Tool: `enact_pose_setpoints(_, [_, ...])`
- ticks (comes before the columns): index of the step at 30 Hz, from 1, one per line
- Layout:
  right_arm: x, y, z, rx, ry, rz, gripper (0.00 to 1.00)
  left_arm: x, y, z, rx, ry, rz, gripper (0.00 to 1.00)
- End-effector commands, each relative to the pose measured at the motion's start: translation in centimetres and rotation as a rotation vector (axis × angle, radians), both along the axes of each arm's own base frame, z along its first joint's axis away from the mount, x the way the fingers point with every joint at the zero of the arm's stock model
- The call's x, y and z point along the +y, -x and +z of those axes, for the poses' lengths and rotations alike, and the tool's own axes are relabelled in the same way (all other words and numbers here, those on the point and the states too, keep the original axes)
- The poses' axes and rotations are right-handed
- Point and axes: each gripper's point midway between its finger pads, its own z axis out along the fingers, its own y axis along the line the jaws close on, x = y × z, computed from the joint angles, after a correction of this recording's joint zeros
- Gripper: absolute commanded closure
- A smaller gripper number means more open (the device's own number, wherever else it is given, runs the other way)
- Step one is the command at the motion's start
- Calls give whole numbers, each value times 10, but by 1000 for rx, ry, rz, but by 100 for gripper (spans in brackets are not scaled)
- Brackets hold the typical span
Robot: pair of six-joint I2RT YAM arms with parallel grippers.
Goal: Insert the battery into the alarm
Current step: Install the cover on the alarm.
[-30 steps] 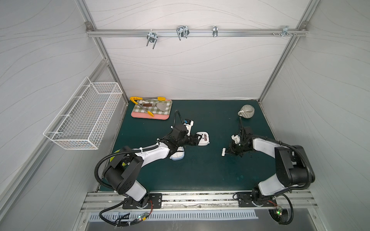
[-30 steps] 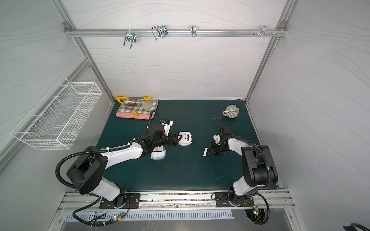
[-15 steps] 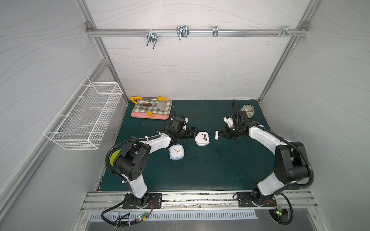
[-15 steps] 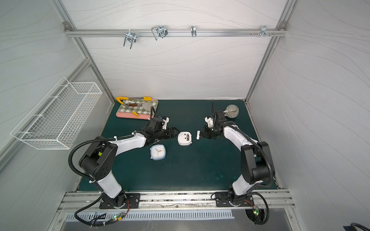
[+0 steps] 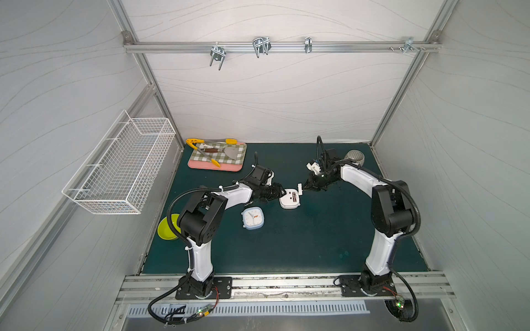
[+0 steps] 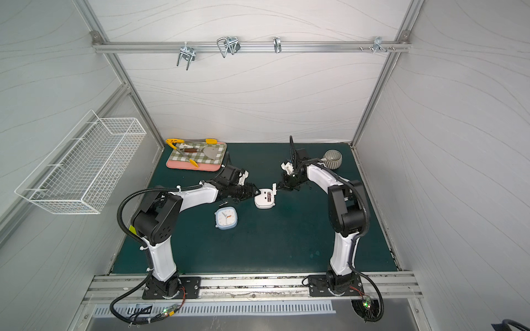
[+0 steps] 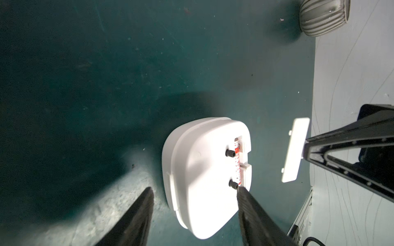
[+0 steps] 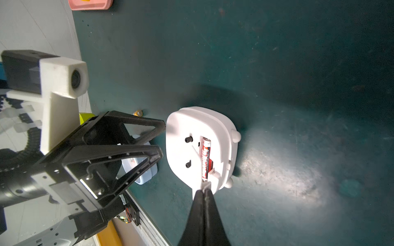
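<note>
Since the earlier frame I am carrying my right gripper (image 7: 307, 149), clenched on the thin white plastic battery cover (image 7: 295, 149), in from the right until the cover is hanging just beside the white rounded alarm (image 5: 289, 200). The alarm is lying face down mid-mat where it was, the red-and-black battery (image 8: 206, 158) sitting in its open compartment, and my left gripper (image 7: 195, 190) is standing released, fingers spread at the alarm's end. The pink tray (image 5: 215, 168) at the back is holding yellow-tipped tongs (image 5: 205, 156) and a metal spatula (image 5: 231, 154), while the dark green mat (image 5: 315, 243) is lying open in front of the pale blue square clock (image 5: 253, 218).
</note>
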Motion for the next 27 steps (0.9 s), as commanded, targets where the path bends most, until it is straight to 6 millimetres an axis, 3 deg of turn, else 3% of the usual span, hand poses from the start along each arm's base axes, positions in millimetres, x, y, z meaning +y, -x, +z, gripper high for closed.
enact_pose_setpoints(1, [10, 9, -4, 52, -12, 46, 100, -6, -2, 3, 10, 6, -28, 41])
enact_pose_setpoints(27, [16, 18, -31, 132, 15, 84, 100, 0, 1, -17, 56, -56, -36, 47])
